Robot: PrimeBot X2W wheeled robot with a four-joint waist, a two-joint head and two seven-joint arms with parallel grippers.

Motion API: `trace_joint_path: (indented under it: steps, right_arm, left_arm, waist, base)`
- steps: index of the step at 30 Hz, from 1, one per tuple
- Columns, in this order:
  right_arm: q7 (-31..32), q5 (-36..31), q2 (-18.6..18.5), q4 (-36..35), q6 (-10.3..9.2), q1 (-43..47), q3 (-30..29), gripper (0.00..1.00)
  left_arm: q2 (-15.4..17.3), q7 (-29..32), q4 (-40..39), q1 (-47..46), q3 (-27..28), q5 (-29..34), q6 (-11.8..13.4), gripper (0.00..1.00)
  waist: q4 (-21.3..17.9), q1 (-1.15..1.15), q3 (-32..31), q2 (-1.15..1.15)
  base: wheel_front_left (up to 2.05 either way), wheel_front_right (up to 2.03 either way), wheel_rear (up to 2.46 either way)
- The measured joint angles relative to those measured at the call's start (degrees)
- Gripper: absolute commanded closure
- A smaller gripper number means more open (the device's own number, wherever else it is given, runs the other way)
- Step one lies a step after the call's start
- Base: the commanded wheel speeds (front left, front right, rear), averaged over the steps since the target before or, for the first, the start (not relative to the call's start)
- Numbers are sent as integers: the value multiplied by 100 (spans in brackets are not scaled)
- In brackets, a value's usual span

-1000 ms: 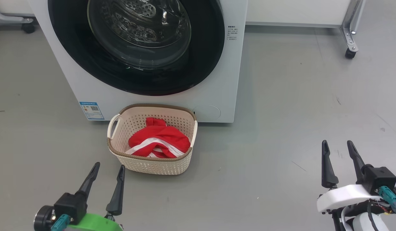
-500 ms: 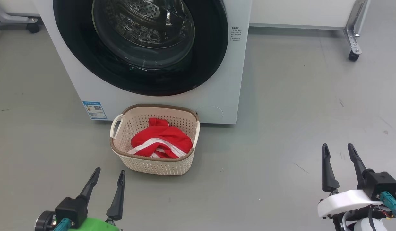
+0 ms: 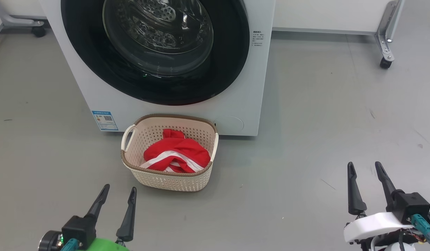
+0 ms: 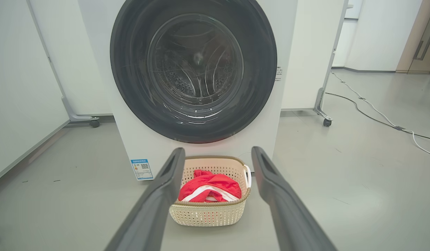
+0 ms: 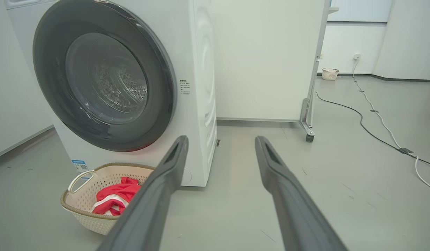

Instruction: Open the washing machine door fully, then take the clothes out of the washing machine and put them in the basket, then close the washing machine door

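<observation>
The white washing machine [image 3: 256, 87] [image 4: 295, 52] [image 5: 201, 87] stands ahead with its black-rimmed round door [image 3: 232, 62] [image 4: 267, 69] [image 5: 164, 94] shut flat against the front. On the floor just before it sits the cream basket [image 3: 166, 181] [image 4: 208, 214] [image 5: 86, 218], holding red clothes [image 3: 182, 153] [image 4: 215, 183] [image 5: 115, 195] with white stripes. My left gripper [image 3: 119, 189] is open and empty, low and a little short of the basket's front left corner. My right gripper [image 3: 364, 164] is open and empty, far to the basket's right over bare floor.
A wheeled white partition [image 5: 270, 59] stands behind and right of the washer, its caster [image 3: 385, 62] on the grey floor. Cables [image 5: 371, 115] run across the floor at the far right. A second small basket [image 5: 330, 74] sits by the far wall.
The whole head picture has shifted slightly, so the camera has moved. Both grippers sit a bit lower in the picture, still open and empty. Basket, clothes and door stay as they were.
</observation>
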Motion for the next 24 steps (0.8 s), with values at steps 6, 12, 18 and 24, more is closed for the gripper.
trace_joint_path:
  steps: [6,12,18,24]
  right_arm:
    - [0,0,16,-48,0,10,-2,0]
    - [0,-2,25,-78,0,82,2,0]
    - [0,-43,32,-112,0,93,5,0]
    - [0,-49,47,-136,0,97,4,0]
  left_arm:
    - [-13,0,-20,4,18,0,0,0]
    - [-19,0,-23,24,11,10,0,0]
    - [-24,-1,-53,29,20,15,0,0]
    - [-26,0,-49,34,15,15,0,0]
  waist:
    - [3,0,0,0]
    - [2,0,11,0]
    - [-1,0,29,0]
    - [-6,0,41,0]
  base:
    - [0,0,0]
    - [0,0,0]
    - [0,0,0]
    - [0,0,0]
